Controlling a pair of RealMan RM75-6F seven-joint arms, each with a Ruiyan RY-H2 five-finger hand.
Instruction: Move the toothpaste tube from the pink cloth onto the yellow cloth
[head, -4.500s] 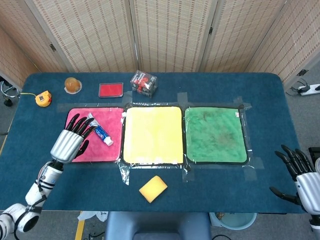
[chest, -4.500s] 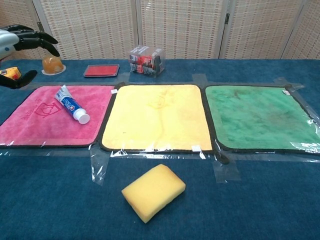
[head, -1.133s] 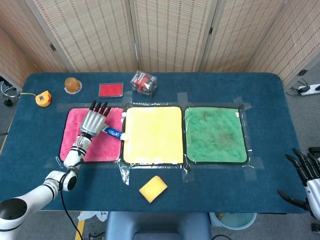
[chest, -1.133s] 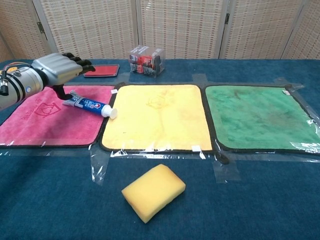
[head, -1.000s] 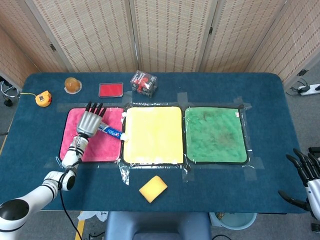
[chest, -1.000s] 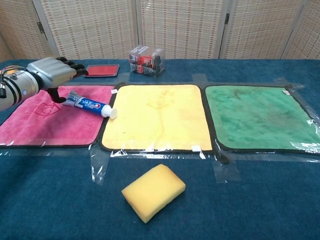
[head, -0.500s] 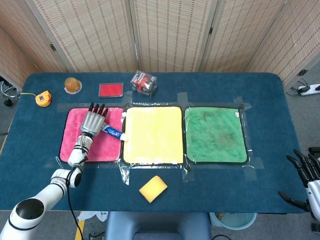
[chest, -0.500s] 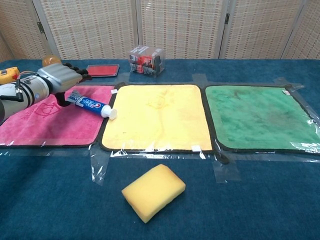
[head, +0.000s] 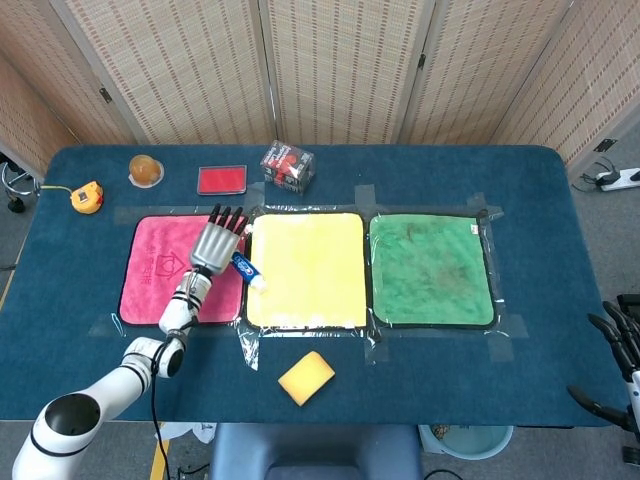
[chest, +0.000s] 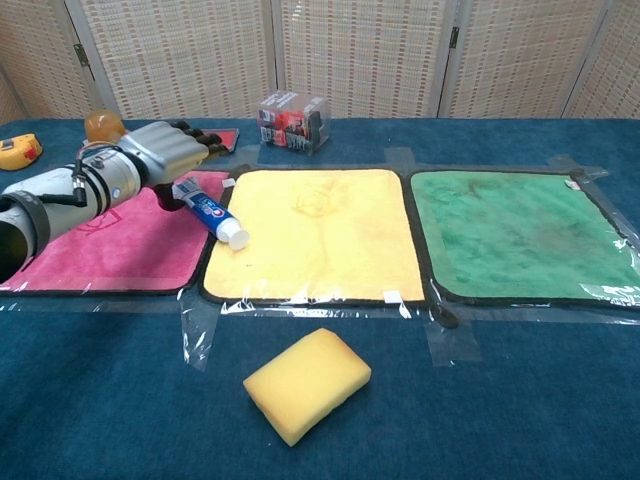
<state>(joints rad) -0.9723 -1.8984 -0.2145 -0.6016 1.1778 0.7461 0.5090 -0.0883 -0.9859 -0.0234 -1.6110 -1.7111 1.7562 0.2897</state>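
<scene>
The toothpaste tube (head: 246, 268) is white and blue with a white cap. My left hand (head: 216, 245) holds it by its flat tail end at the right edge of the pink cloth (head: 150, 275). In the chest view the tube (chest: 214, 216) slants down to the right from the hand (chest: 165, 150), and its cap reaches over the left border of the yellow cloth (chest: 320, 230). Whether the tube touches the cloth I cannot tell. My right hand (head: 620, 350) shows at the bottom right corner of the head view, off the table, fingers spread and holding nothing.
A green cloth (head: 430, 270) lies right of the yellow one. A yellow sponge (chest: 306, 383) sits near the front edge. At the back stand a clear box (head: 287, 166), a red case (head: 221, 179), an orange cup (head: 146, 170) and a yellow tape measure (head: 88, 196).
My left hand has moved right across the pink cloth with the tube. The tube has swung so its cap now lies over the yellow cloth's left edge. The right hand has moved slightly right.
</scene>
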